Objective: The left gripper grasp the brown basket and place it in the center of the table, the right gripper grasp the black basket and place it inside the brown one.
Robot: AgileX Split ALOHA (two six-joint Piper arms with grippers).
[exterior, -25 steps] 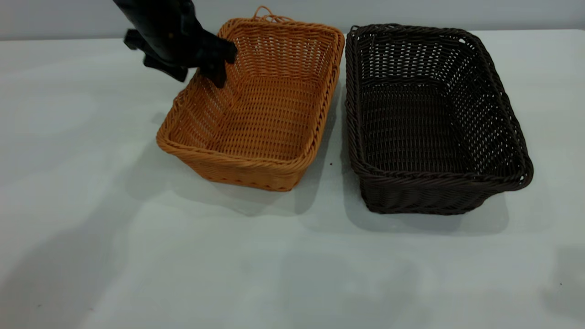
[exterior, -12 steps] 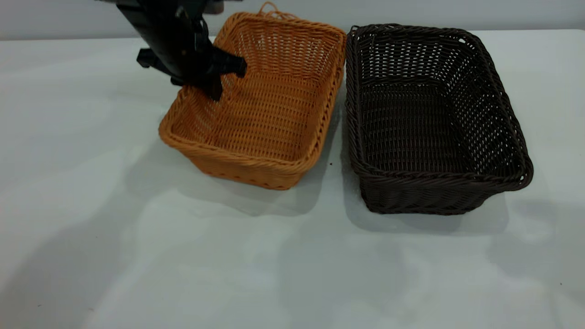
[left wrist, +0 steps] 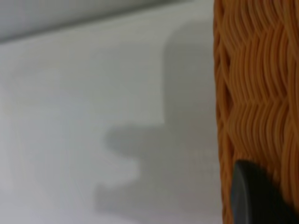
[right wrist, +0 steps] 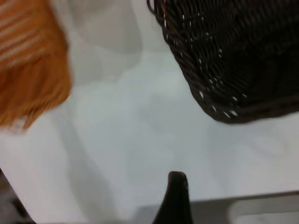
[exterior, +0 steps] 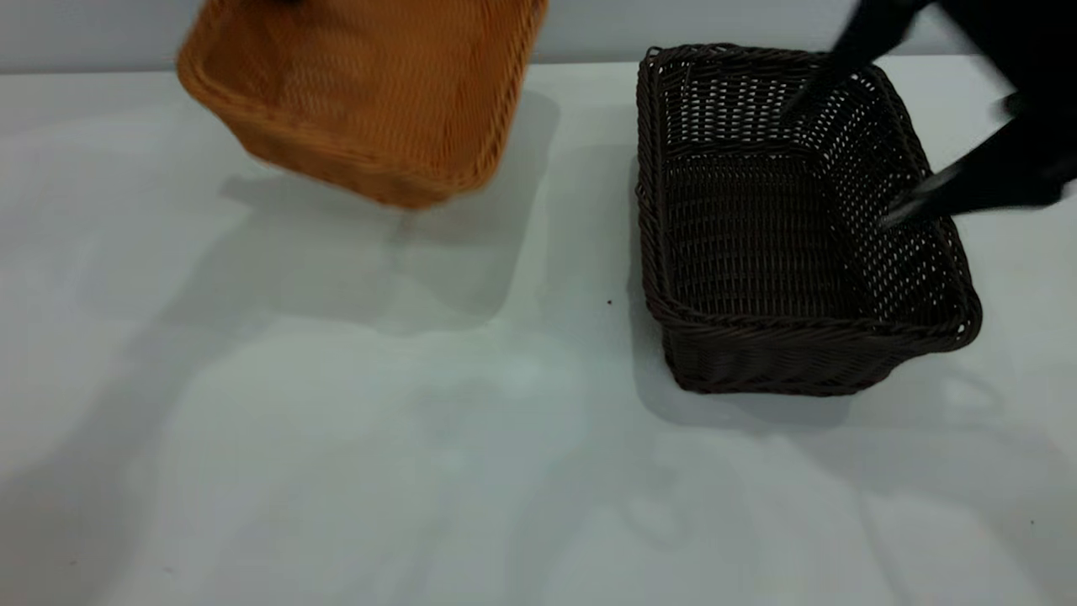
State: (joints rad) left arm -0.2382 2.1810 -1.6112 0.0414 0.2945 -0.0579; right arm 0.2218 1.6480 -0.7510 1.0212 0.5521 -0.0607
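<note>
The brown basket (exterior: 362,93) hangs tilted in the air above the table (exterior: 421,438) at the far left. My left gripper (left wrist: 275,200) is shut on its wall and is out of the exterior view. One dark finger (left wrist: 254,198) lies against the woven side (left wrist: 257,93). The black basket (exterior: 791,227) stands on the table at the right. My right gripper (exterior: 841,160) is open above its far right part, with one finger over the back wall and one over the right wall. The right wrist view shows both the black basket (right wrist: 233,56) and the brown basket (right wrist: 28,70).
The table's far edge meets a grey wall (exterior: 589,25). Bare table lies between the two baskets and in front of them.
The left gripper has lifted the brown basket off the table and carried it up and to the left. The right arm has come into view over the black basket.
</note>
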